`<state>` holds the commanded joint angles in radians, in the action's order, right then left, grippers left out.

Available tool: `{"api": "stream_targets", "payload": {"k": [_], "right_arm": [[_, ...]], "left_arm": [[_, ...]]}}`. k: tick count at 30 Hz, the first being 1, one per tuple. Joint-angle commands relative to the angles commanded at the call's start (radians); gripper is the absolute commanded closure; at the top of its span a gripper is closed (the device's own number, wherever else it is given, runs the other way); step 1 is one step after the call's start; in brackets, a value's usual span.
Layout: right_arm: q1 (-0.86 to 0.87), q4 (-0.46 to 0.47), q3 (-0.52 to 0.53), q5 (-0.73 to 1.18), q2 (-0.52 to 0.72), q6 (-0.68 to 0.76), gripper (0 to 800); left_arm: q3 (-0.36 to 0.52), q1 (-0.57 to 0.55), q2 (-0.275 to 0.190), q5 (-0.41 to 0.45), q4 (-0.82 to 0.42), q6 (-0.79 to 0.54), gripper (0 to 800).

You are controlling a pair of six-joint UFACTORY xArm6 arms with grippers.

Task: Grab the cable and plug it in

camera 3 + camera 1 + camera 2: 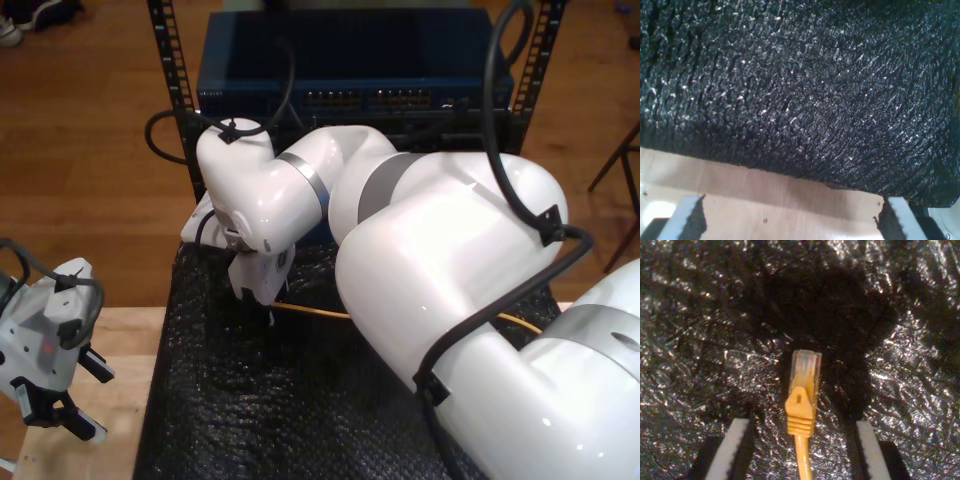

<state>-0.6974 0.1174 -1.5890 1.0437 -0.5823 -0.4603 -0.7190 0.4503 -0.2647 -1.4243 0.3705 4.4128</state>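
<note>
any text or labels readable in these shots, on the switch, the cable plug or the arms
No text can be read in any view.
Blue network switch: the marks by its ports are too small and blurred to read.
Cable: the clear plug and yellow boot show no print.
My second gripper and my first gripper: no labels on them.
White arm: no brand mark shows.

mat [250, 420]: lies on the table [110, 370], covering it toward the exterior view's right.
rack [350, 90]: behind the mat, at its far edge.
cable [310, 312]: on the mat, running toward the exterior view's right.
plug [805, 372]: on the mat, between the fingers [732, 450] of my second gripper [800, 450].
my second gripper: above the mat's far part, in front of the rack.
my first gripper [55, 415]: off the mat, beyond its edge at the exterior view's left, over the table.
</note>
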Motion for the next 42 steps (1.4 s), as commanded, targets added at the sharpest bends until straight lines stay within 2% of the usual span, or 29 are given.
{"api": "stream_targets", "payload": {"k": [7, 26, 34, 42], "right_arm": [[0.0, 0.0, 0.0, 0.0, 0.0, 0.0, 500], [0.0, 0.008, -0.018, 0.0, -0.011, 0.0, 621], [0.0, 0.011, -0.02, 0.0, -0.011, -0.003, 721], [0.002, 0.081, -0.021, 0.0, -0.009, -0.046, 794]], "left_arm": [[0.0, 0.0, 0.0, 0.0, 0.0, 0.0, 0], [0.0, 0.0, 0.0, 0.0, 0.0, 0.0, 0], [0.0, 0.0, 0.0, 0.0, 0.0, 0.0, 0], [0.0, 0.0, 0.0, 0.0, 0.0, 0.0, 0]]}}
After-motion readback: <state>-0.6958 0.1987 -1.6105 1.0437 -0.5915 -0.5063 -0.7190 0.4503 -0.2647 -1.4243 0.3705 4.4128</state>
